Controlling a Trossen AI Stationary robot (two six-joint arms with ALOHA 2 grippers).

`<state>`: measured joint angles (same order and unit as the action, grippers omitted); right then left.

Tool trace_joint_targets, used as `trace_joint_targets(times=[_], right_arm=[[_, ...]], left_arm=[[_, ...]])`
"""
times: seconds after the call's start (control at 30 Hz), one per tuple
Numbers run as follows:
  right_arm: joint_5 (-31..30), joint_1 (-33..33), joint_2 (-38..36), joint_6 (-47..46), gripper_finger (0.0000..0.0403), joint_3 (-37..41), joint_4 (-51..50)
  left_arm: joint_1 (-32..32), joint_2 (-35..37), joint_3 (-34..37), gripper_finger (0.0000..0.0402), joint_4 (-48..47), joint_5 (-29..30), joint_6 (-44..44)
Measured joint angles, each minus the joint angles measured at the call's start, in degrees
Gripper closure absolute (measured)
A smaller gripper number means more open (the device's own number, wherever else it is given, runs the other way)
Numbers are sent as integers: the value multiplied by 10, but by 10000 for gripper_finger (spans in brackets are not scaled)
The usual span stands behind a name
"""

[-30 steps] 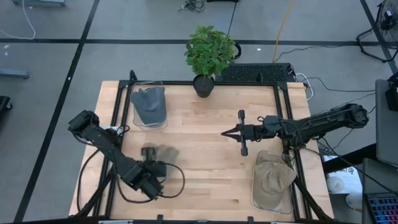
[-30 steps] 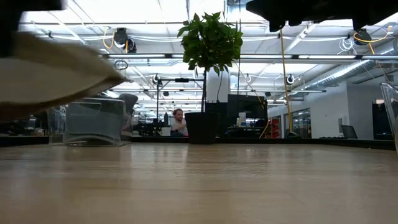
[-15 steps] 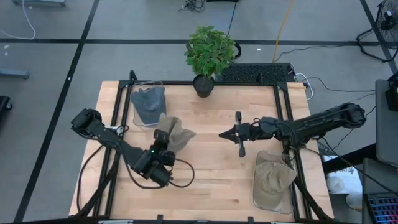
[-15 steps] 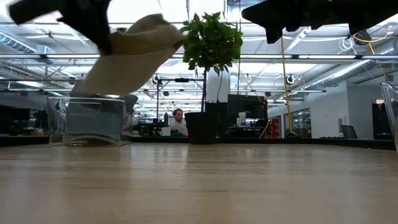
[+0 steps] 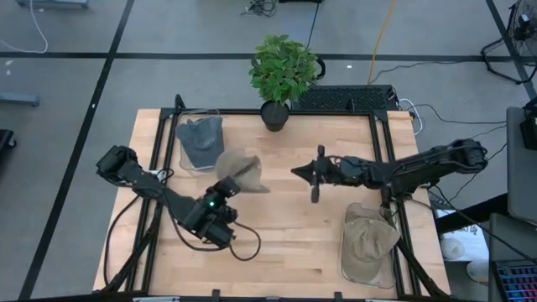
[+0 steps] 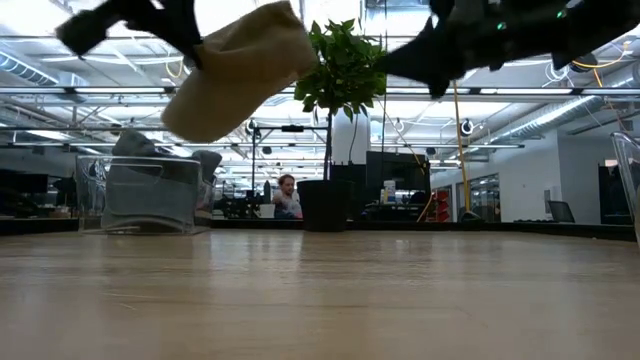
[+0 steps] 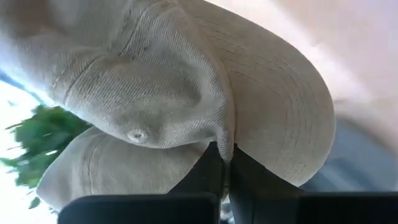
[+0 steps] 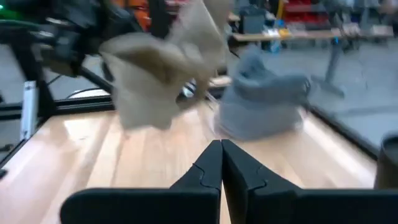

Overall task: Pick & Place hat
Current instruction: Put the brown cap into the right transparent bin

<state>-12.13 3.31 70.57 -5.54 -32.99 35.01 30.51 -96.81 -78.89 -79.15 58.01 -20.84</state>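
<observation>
Hat: tan cap (image 5: 241,170) of ribbed twill, soft domed crown with a fabric button on top and a curved stitched brim; it hangs in the air above the surface (image 5: 277,226), just beside the left bin, and has risen and moved toward mid-surface since half a second ago.
Left pincer: left pincer (image 7: 225,163) is clenched on the cap's fabric, its dark fingers pressed together with cloth pinched between them; the arm reaches in from the left edge with its elbow bent low and its wrist raised.
Right pincer: right pincer (image 5: 314,173) is clenched on nothing, fingertips touching; the arm stretches long and nearly level from the right side toward the middle, and it has slid a little nearer the cap than before.
Left bin: clear plastic bin (image 5: 200,143) at the far left corner holding a crumpled grey cap (image 5: 200,139).
Right bin: clear bin (image 5: 367,247) at the near right holding another tan cap (image 5: 369,240).
Plant: leafy green plant (image 5: 284,69) in a dark pot at the far edge.
Surface: pale butcher-block wood with a black frame.
</observation>
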Motion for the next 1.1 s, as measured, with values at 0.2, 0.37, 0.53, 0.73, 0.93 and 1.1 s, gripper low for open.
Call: trace_joint_targets(times=[0.2, 0.37, 0.53, 0.73, 0.93, 1.1], right_arm=[[60, -34, 42, -78, 400, 0, 31], [153, -53, 93, -109, 356, 0, 140], [238, -81, 139, -200, 274, -7, 234], [261, -109, 185, -261, 197, -41, 224], [328, -104, 224, -269, 176, -96, 236], [361, -100, 231, -263, 175, -125, 234]], left_arm=[[-14, -31, 0, 396, 32, 82, -85], [-23, -65, 0, 395, 91, 85, -172], [-26, -68, 0, 392, 108, 92, -188], [-29, -64, -1, 395, 136, 101, -210], [-37, -65, -1, 397, 145, 93, -204], [-39, -65, -1, 391, 150, 82, -184]])
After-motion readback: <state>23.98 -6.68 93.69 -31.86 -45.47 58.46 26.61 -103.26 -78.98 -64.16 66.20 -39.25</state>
